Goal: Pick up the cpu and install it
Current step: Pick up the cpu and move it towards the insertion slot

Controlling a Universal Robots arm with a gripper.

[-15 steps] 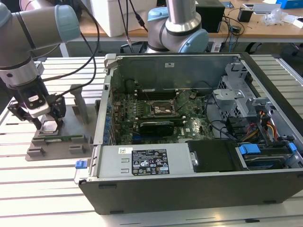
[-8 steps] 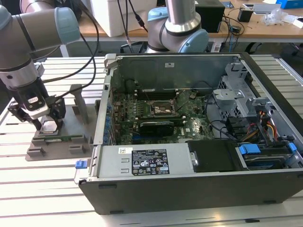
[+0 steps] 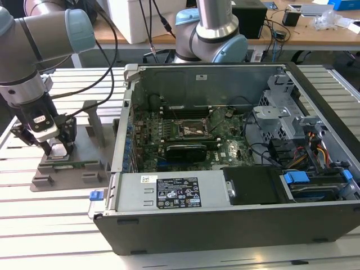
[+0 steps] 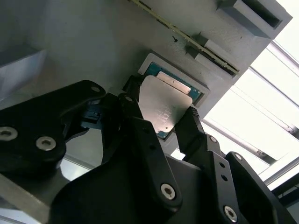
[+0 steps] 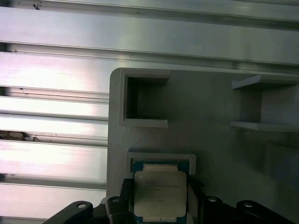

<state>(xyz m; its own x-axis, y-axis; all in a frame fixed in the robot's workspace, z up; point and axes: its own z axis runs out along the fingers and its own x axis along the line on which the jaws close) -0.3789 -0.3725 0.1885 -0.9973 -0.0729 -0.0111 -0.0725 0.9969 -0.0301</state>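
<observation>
Cpu point(image 5: 160, 193) pickup is underway: the gripper point(image 4: 162, 113) seems clamped on its opposite edges at the grey tray point(image 5: 210, 140), and lifting likely demands a level hold.

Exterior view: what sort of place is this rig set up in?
Probably a robotics lab bench for computer assembly: an open computer case with its motherboard bared, on a slatted aluminium table, and a grey fixture tray holding the cpu at the gripper.

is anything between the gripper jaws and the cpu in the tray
Nothing: in both wrist views the black gripper's jaws sit directly against opposite edges of the small square silver-topped cpu, no gap showing, in its grey plastic tray recess.
</observation>
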